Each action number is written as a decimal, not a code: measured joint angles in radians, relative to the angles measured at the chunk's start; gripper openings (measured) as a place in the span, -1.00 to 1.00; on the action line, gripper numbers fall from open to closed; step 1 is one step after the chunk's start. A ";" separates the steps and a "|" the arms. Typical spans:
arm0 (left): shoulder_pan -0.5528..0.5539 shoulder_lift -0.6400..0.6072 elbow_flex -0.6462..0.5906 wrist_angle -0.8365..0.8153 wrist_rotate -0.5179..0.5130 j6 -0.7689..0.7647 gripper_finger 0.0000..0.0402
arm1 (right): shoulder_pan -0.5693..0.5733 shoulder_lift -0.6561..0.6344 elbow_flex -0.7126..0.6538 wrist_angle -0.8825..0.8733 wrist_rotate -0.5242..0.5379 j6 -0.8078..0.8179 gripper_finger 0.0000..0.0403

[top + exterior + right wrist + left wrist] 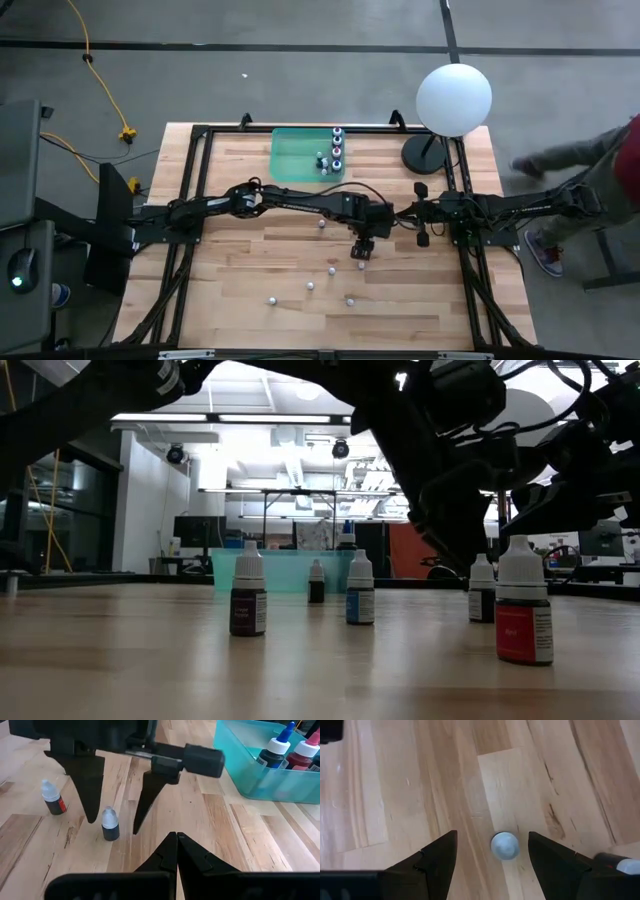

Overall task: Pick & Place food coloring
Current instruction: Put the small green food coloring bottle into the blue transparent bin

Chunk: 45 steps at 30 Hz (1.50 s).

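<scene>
Several tiny food coloring bottles stand upright on their bases on the wooden table point(240, 250); others stand in a green tray point(300, 158) at the far edge. My left gripper point(491, 836) reaches across to the table's middle and points steeply down, open. Its fingers point(90, 795) stand on either side of one white-capped dark bottle point(505, 845) point(110, 824) without touching it. A red-labelled bottle point(52, 797) stands just beyond. My right gripper point(176, 839) waits shut at the right, pointing toward my left gripper.
Loose bottles point(332, 270) point(310, 286) point(270, 299) point(350, 299) dot the near half of the table, and another point(322, 224) stands by the left arm. A white globe lamp point(453, 98) stands at the far right corner. A person point(600, 170) is beside the table's right edge.
</scene>
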 joint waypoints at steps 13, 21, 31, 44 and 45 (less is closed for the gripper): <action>-0.001 -0.018 0.001 -0.039 -0.006 -0.001 -0.02 | 0.000 0.000 0.000 0.000 0.000 0.000 -1.00; 0.001 -0.035 0.001 -0.045 0.034 -0.007 -0.31 | 0.000 0.000 0.000 0.000 0.000 0.000 -1.00; 0.001 -0.033 0.001 -0.034 0.035 -0.022 -0.34 | 0.000 0.000 0.000 0.000 0.000 0.000 -1.00; 0.001 -0.033 -0.014 -0.010 0.036 -0.027 -0.34 | 0.000 0.000 0.000 0.000 0.000 0.000 -1.00; 0.001 -0.032 -0.016 -0.013 0.036 -0.027 -0.34 | 0.000 0.000 0.000 0.000 0.000 0.000 -1.00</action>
